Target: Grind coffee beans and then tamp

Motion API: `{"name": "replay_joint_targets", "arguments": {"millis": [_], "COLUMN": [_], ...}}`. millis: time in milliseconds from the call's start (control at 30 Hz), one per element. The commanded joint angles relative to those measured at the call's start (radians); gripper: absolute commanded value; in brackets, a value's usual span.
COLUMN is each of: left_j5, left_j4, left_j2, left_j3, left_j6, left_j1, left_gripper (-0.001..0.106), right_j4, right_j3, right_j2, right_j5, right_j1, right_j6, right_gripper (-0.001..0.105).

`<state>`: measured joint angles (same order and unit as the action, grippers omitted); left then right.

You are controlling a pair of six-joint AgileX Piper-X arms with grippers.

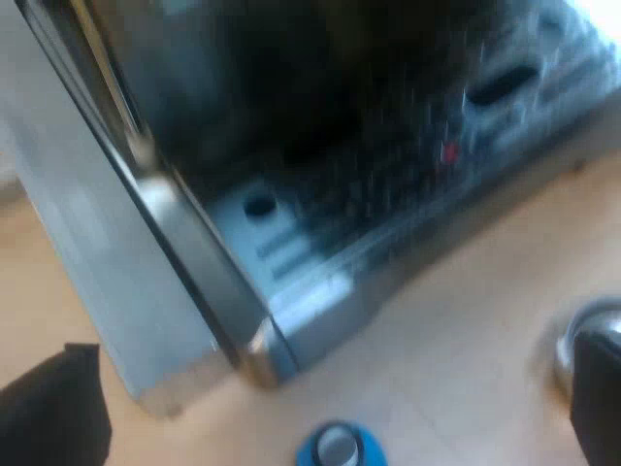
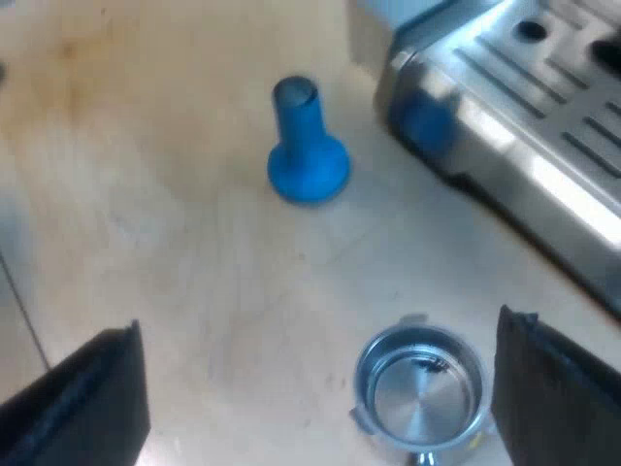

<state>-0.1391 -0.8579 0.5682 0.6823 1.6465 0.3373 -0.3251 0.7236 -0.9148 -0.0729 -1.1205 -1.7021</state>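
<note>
The espresso machine (image 1: 291, 194) shows its lower front and its slotted drip tray (image 1: 320, 243). My left gripper (image 1: 330, 388) hangs open over the wooden table near the tray's corner, holding nothing. A blue tamper (image 1: 339, 449) stands just below it. The metal holder's round basket (image 1: 580, 335) peeks out beside one left finger (image 1: 597, 398). My right gripper (image 2: 320, 388) is open above the table. The holder's basket (image 2: 419, 388) lies between its fingers, close to one finger (image 2: 553, 379), and looks nearly empty. The blue tamper (image 2: 306, 146) stands upright farther off.
The drip tray's metal corner (image 2: 427, 107) juts out close to the tamper and the basket. A small red spot (image 1: 448, 152) shows on the tray's grille. Bare wooden table (image 2: 175, 243) stretches beyond the tamper.
</note>
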Motion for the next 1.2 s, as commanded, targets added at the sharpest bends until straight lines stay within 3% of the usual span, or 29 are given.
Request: {"name": "replay_joint_targets", "arguments": {"millis": [33, 167, 300, 467, 700, 900, 1200], "left_j5": [0.010, 0.015, 0.046, -0.013, -0.041, -0.024, 0.104], "left_j4": [-0.016, -0.040, -0.046, -0.054, -0.077, -0.134, -0.163], "left_j2": [-0.012, -0.009, -0.004, 0.060, 0.084, 0.080, -0.011], "left_j3": [0.076, 0.201, 0.270, 0.330, 0.336, 0.336, 0.336], "left_j6": [0.012, 0.024, 0.047, 0.058, 0.067, 0.067, 0.070], "left_j1": [0.002, 0.002, -0.030, -0.186, -0.232, -0.232, -0.232], "left_gripper": [0.099, 0.099, 0.099, 0.099, 0.099, 0.099, 0.099], "right_j4": [-0.158, -0.307, -0.380, -0.516, -0.686, -0.795, -0.817], "right_j3": [0.100, 0.220, 0.301, 0.394, 0.404, 0.404, 0.404], "right_j2": [0.012, 0.007, 0.007, 0.009, 0.009, 0.041, 0.185], "right_j5": [-0.008, -0.001, 0.028, 0.152, 0.259, 0.259, 0.255], "right_j1": [0.013, 0.088, 0.204, 0.425, 0.712, 0.909, 1.126], "right_j6": [0.020, 0.016, 0.016, 0.024, 0.005, -0.113, -0.169], "right_gripper": [0.074, 0.074, 0.074, 0.074, 0.074, 0.074, 0.074]}}
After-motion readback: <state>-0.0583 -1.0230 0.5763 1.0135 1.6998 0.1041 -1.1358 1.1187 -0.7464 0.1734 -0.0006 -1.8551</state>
